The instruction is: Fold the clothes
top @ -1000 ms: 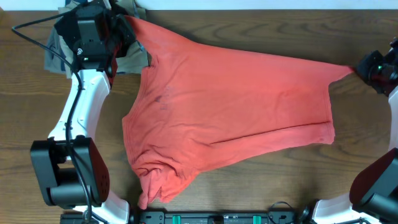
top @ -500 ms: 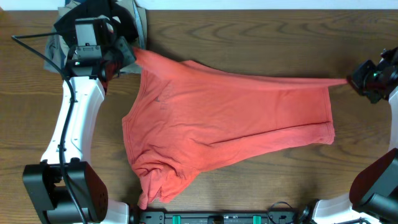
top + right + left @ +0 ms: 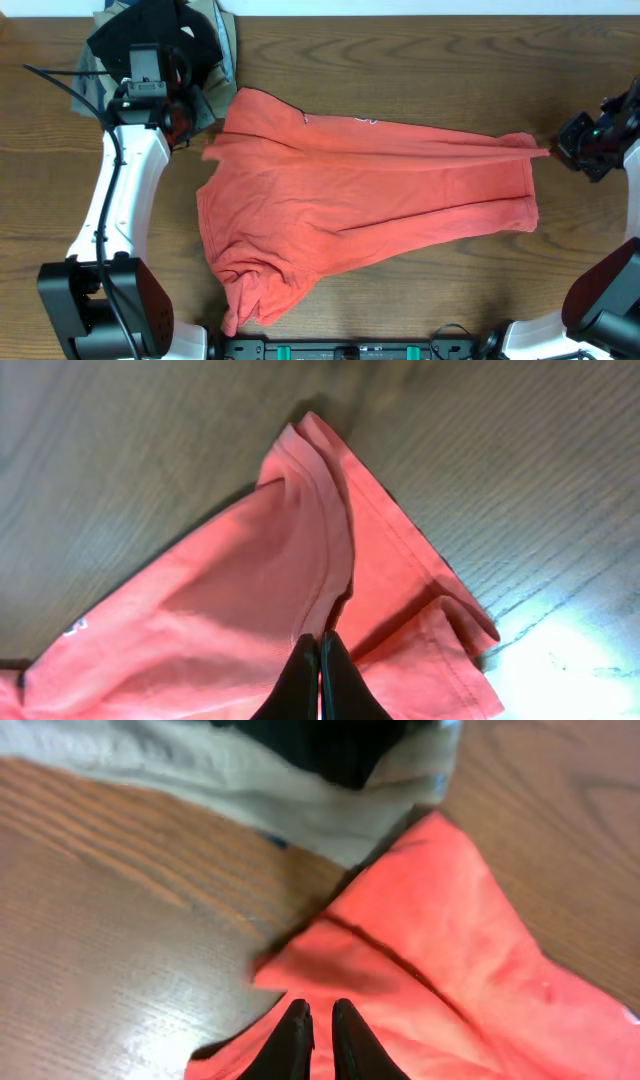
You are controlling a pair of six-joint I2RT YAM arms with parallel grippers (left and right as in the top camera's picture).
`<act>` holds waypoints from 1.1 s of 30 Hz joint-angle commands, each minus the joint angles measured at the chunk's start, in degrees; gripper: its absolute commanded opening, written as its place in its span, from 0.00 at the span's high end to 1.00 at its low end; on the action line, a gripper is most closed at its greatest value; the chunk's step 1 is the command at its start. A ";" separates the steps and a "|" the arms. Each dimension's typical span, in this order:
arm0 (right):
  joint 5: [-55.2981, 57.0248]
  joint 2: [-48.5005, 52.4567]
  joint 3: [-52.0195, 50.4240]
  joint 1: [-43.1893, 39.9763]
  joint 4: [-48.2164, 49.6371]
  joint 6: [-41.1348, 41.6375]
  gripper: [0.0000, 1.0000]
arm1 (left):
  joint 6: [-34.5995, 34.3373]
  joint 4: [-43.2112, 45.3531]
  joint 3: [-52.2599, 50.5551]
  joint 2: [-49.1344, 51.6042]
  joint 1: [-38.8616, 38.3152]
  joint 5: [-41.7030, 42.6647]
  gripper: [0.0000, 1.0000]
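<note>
loosely, a rumpled red-orange t-shirt lies on the worktop; right fingers clamp its hem, left fingers together near its corner.

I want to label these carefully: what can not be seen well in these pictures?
- Print on the shirt: overhead, folded cloth covers all but small white marks.
- The black garment: left wrist view, cut by the top edge.
- The left gripper: left wrist view, its own tips hide whether cloth is pinched.
</note>
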 commanded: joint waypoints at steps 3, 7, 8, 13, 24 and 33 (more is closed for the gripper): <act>1.20 -0.11 -3.34 0.09 1.95 -0.79 0.99 | -0.28 -0.37 -2.64 -0.39 0.26 -1.70 0.89; 1.20 -0.11 -4.09 0.07 1.90 -1.07 0.30 | -0.28 -1.05 -3.15 -0.39 0.26 -1.68 0.67; 1.20 -0.11 -4.09 0.07 1.90 -1.49 0.13 | -0.28 -1.27 -3.15 -0.39 0.26 -1.68 0.61; 0.81 -0.11 -4.07 0.07 1.42 -1.66 0.01 | -0.28 -2.97 -3.15 -0.50 0.26 -1.66 0.57; 0.09 -0.11 -4.07 0.09 0.59 -2.99 0.03 | 2.97 -0.55 -3.15 -0.22 0.26 -1.68 0.56; 0.17 -0.11 -4.09 1.88 -0.63 -6.40 0.03 | 7.67 2.71 -3.15 6.32 0.42 -0.04 0.31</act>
